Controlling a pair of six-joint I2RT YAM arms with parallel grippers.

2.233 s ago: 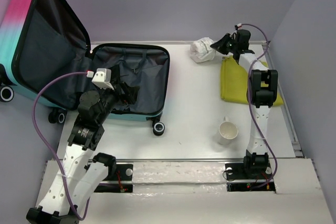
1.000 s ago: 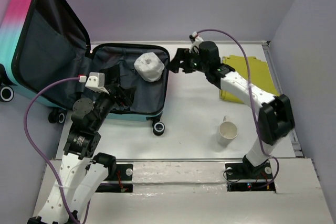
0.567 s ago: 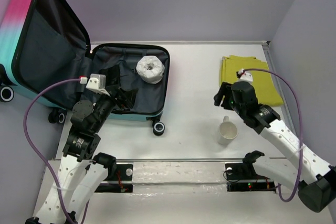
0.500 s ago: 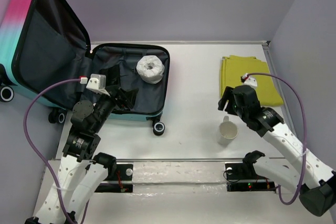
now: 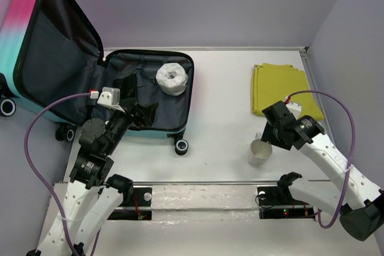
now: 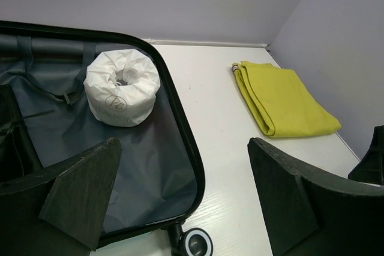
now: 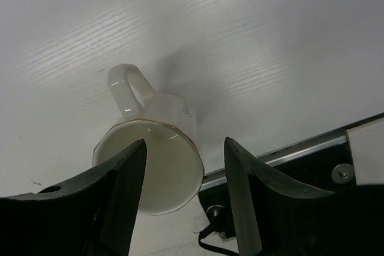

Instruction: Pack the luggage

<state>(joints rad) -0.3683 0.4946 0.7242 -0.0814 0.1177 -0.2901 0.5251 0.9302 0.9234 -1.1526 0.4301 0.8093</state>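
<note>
white wrapped roll (image 5: 172, 80) now in pink-teal hard-shell suitcase (image 5: 171, 112); right claw (image 7: 186, 143) part-open astride cream mug (image 7: 153, 172), ungripped, next item; left claw (image 6: 183, 145) wide, empty.

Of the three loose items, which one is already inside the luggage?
The white wrapped roll, lying on the grey lining of the open luggage. The folded yellow cloth and the white mug both sit out on the table.

Left claw (image 6: 180, 202) gapes; right claw (image 7: 183, 166) (pointing down) half-parted.
</note>
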